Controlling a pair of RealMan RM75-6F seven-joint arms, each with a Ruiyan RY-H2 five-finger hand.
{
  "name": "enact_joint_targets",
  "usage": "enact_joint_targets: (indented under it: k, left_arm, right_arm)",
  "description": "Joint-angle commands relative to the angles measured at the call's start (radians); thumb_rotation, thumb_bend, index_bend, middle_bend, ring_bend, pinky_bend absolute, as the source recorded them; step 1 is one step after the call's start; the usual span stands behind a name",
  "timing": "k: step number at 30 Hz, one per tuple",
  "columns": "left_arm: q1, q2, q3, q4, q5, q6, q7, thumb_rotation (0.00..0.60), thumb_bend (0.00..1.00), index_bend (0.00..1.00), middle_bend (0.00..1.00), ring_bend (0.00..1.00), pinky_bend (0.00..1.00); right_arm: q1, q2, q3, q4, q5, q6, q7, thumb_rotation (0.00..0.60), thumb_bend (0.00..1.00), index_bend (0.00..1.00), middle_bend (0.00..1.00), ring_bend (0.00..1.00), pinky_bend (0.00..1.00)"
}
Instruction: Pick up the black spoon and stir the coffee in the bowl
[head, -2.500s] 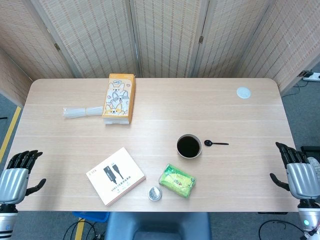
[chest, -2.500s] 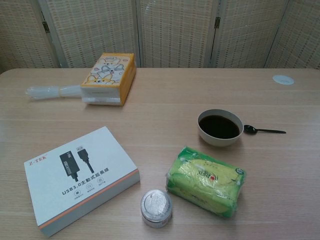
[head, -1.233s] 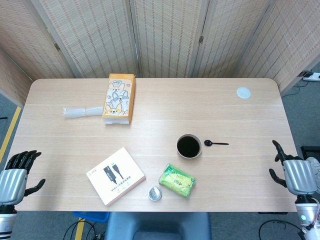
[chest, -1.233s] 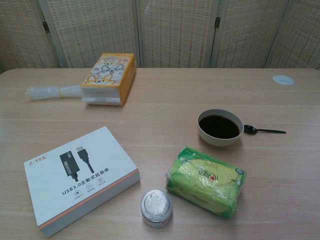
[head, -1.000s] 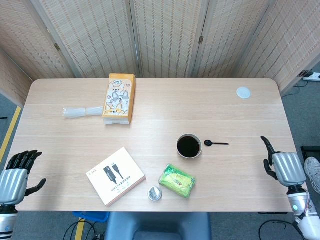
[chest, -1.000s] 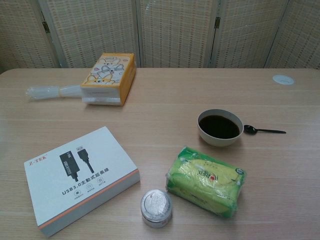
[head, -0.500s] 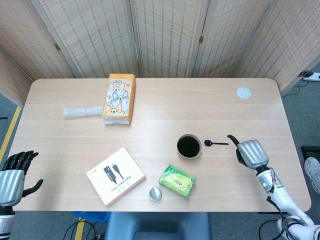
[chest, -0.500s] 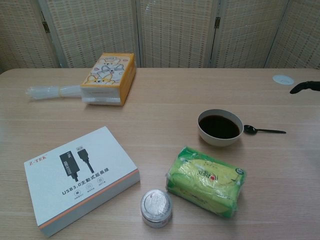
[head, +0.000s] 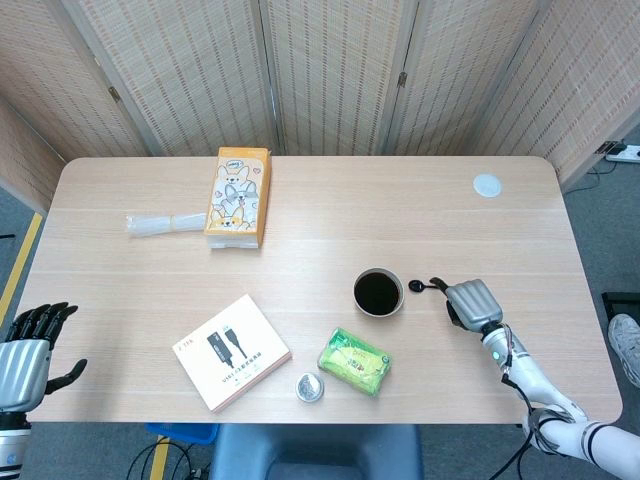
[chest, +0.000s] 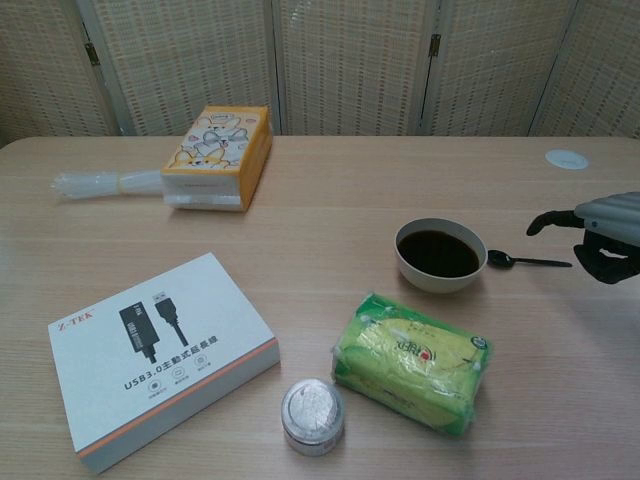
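Black spoon (chest: 527, 262) lies beside the bowl (chest: 440, 254); your right hand (chest: 598, 238) hovers over its handle, fingers apart, empty — pinch low at mid-handle.

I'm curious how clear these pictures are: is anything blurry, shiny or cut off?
Head view: sharp and evenly lit, soft shadows only; the left hand sits at the frame's corner. Chest view: also sharp; the coffee in the bowl shows a faint sheen, the green packet glints, and the right hand is cropped by the frame's edge.
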Motion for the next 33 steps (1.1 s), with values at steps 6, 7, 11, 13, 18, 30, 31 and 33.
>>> enact_joint_targets:
  k: [6, 7, 11, 13, 18, 30, 31, 33]
  left_arm:
    - [0.0, -0.001, 0.001, 0.004, 0.002, 0.0, -0.004, 0.6, 0.26, 0.21, 0.19, 0.15, 0.17]
    - [0.0, 0.0, 0.001, 0.005, 0.002, -0.002, -0.004, 0.6, 0.26, 0.21, 0.19, 0.15, 0.17]
    - [-0.001, 0.001, 0.001, 0.007, 0.003, -0.002, -0.006, 0.6, 0.26, 0.21, 0.19, 0.15, 0.17]
    - [-0.001, 0.002, 0.0, 0.011, 0.002, -0.002, -0.004, 0.6, 0.26, 0.21, 0.19, 0.15, 0.17]
    - [0.001, 0.003, 0.001, 0.013, -0.001, -0.003, -0.008, 0.6, 0.26, 0.21, 0.19, 0.15, 0.17]
    - [0.004, 0.001, 0.002, 0.016, -0.005, -0.002, -0.002, 0.6, 0.26, 0.21, 0.19, 0.15, 0.17]
    - [0.004, 0.001, 0.003, 0.015, -0.004, -0.003, -0.002, 0.6, 0.26, 0.21, 0.19, 0.15, 0.17]
    - [0.005, 0.001, 0.003, 0.014, -0.002, -0.001, -0.001, 0.6, 0.26, 0.21, 0.19, 0.15, 0.17]
  right_arm:
    - [0.038, -0.057, -0.01, 0.065, 0.012, -0.039, 0.014, 0.6, 0.75, 0.19, 0.91, 1.0, 0.97]
    - [0.042, -0.064, -0.011, 0.072, 0.014, -0.043, 0.014, 0.6, 0.75, 0.19, 0.91, 1.0, 0.97]
    - [0.051, -0.078, -0.012, 0.089, 0.018, -0.05, 0.008, 0.6, 0.76, 0.19, 0.91, 1.0, 0.97]
    - [0.059, -0.088, -0.014, 0.099, 0.021, -0.058, 0.001, 0.6, 0.76, 0.19, 0.91, 1.0, 0.97]
    - [0.078, -0.112, -0.017, 0.124, 0.038, -0.082, -0.027, 0.6, 0.76, 0.19, 0.91, 1.0, 0.97]
    - [0.089, -0.117, -0.045, 0.126, 0.046, -0.101, -0.055, 0.6, 0.75, 0.2, 0.91, 1.0, 0.97]
    - [0.086, -0.113, -0.05, 0.121, 0.045, -0.098, -0.059, 0.6, 0.76, 0.2, 0.91, 1.0, 0.97]
    - [0.076, -0.097, -0.064, 0.104, 0.041, -0.091, -0.066, 0.6, 0.76, 0.2, 0.91, 1.0, 0.97]
